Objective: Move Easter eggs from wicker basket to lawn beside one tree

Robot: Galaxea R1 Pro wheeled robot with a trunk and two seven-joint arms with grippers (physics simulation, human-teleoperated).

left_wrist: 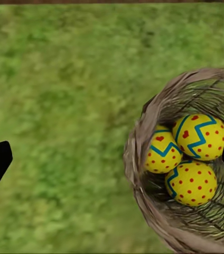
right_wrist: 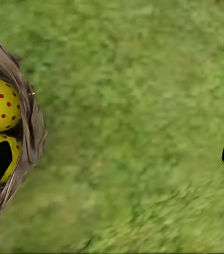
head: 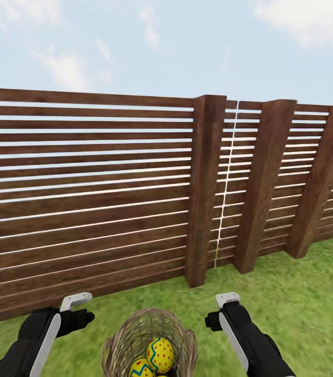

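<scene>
Head view: the wicker basket point(head: 150, 343) sits on the lawn point(head: 302, 309) between both claws.

Left wrist view: the left claw point(left_wrist: 112, 159), spread wide, overlooks three Easter eggs point(left_wrist: 188, 159), likely smooth, rigid, slippery; best pinched across the middle.

Right wrist view: the right claw point(right_wrist: 114, 161) is equally apart.

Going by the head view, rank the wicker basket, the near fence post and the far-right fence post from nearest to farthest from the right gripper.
1. The wicker basket, on the grass just to the inner side of the right gripper, with eggs inside.
2. The near fence post, ahead of the gripper, slightly to its left.
3. The far-right fence post, farther back, off to the right.
</scene>
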